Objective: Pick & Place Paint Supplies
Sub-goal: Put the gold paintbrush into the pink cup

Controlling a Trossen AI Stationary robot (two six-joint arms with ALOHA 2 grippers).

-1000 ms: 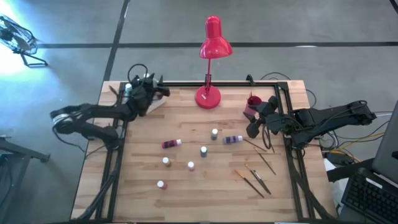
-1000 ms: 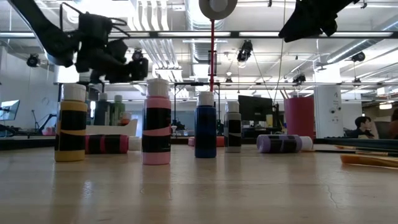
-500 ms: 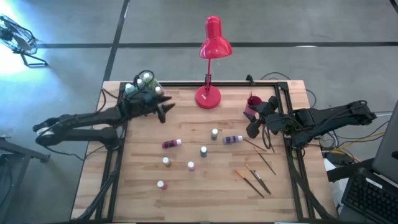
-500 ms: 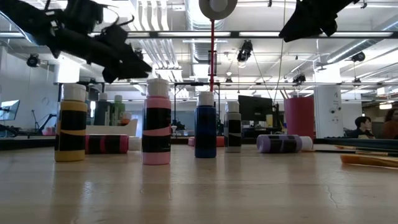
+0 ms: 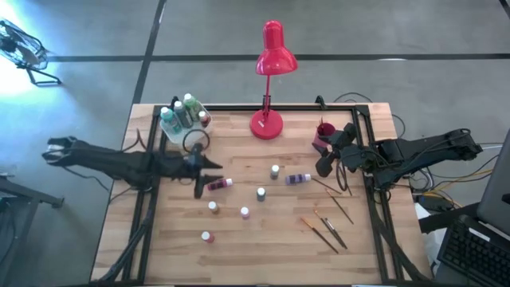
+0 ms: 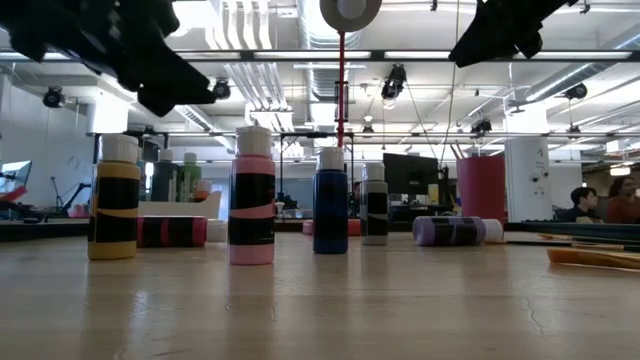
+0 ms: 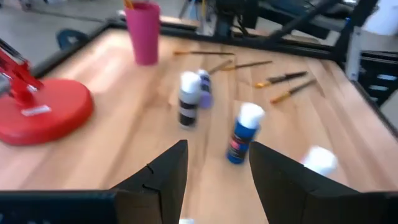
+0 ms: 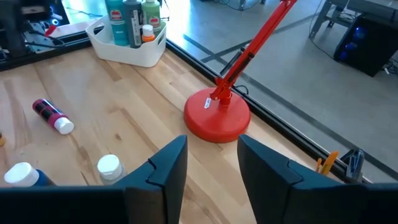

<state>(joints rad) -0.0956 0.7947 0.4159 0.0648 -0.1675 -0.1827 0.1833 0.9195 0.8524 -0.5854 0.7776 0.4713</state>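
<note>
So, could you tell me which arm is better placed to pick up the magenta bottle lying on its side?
The left. Its end effector, fingers open, hovers right beside the magenta bottle. The right end effector waits near the pink cup, farther away.

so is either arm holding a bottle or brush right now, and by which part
Nothing is held. The left gripper is open above the lying magenta bottle, its fingers empty. The right gripper is open too, waiting by the pink cup.

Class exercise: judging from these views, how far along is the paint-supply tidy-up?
Done: several bottles stand in the white bin. In hand: nothing; the left gripper, fingers open, hovers beside the lying magenta bottle. Left: loose bottles, like the blue bottle, and the paintbrushes. The right gripper waits.
</note>
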